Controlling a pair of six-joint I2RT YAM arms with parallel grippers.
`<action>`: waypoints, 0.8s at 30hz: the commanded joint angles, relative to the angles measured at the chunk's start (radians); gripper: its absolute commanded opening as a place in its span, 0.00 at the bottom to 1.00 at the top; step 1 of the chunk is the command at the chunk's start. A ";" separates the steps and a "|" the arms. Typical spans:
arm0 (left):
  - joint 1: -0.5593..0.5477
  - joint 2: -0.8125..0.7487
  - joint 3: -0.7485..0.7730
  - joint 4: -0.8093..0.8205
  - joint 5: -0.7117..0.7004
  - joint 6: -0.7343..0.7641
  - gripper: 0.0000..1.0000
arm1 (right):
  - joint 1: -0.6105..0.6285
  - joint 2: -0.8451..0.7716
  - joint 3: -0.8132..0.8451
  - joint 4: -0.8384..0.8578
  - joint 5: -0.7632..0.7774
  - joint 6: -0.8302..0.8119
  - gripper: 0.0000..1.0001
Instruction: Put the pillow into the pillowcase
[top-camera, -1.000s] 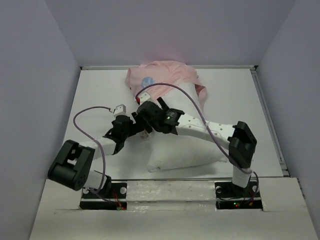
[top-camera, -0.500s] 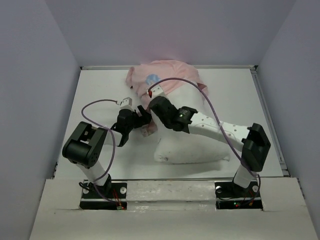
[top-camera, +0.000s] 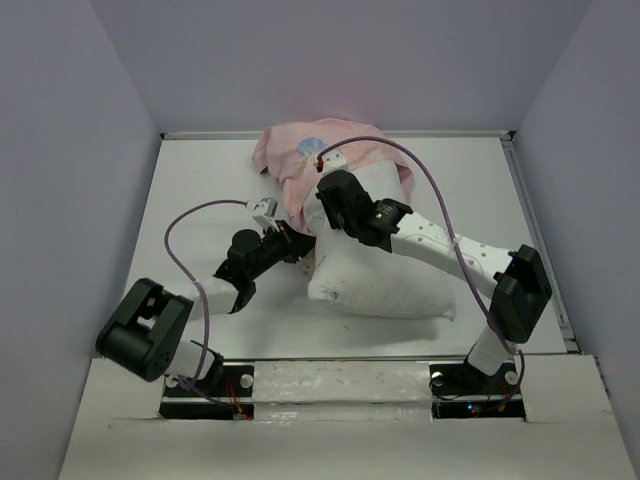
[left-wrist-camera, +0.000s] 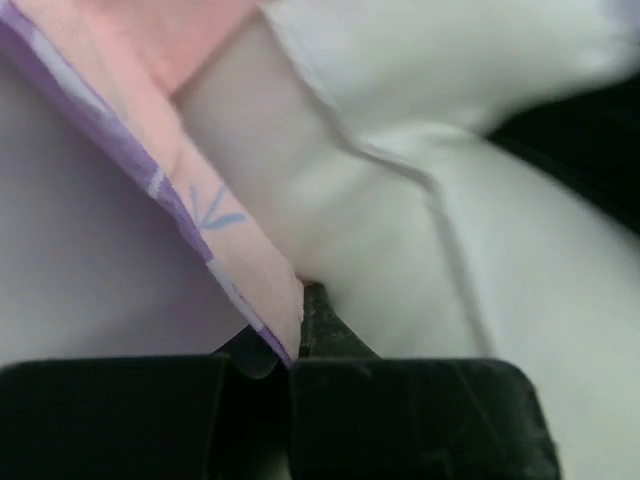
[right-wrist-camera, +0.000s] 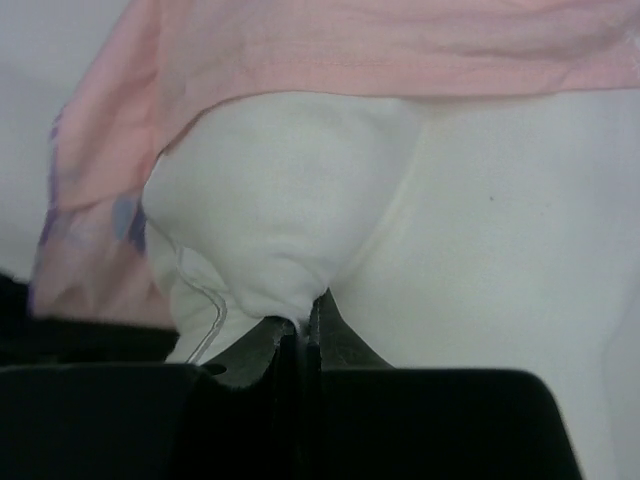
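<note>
The plump white pillow (top-camera: 385, 275) lies in the middle of the table, its far end tucked under the pale pink pillowcase (top-camera: 320, 150) at the back. My left gripper (top-camera: 296, 240) sits at the pillow's left side. In the left wrist view it (left-wrist-camera: 300, 305) is shut on the pillowcase's pink, purple-trimmed edge (left-wrist-camera: 215, 215), with the pillow (left-wrist-camera: 470, 260) right beside it. My right gripper (top-camera: 327, 203) reaches in over the pillow. In the right wrist view it (right-wrist-camera: 306, 322) is shut on a pinch of pillow (right-wrist-camera: 290, 210) just below the pillowcase's hem (right-wrist-camera: 360, 50).
Pale walls close in the white table (top-camera: 200, 180) on the left, back and right. A raised rail (top-camera: 535, 230) runs along the right edge. Purple cables (top-camera: 190, 225) loop over both arms. Bare table lies left of the left arm.
Both grippers have shut, the right on the pillow first, then the left on the pillowcase edge. Both have moved toward the back, and the pillow has shifted with them toward the pillowcase.
</note>
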 joint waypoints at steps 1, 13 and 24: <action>-0.119 -0.263 -0.044 0.039 0.209 -0.072 0.00 | -0.087 0.090 0.123 0.194 0.016 0.058 0.00; -0.253 -0.675 -0.111 -0.065 0.419 -0.247 0.00 | -0.144 0.367 0.484 0.118 0.162 0.106 0.00; -0.253 -0.587 0.125 -0.282 0.351 -0.106 0.99 | -0.114 0.244 0.245 0.153 0.041 0.233 0.11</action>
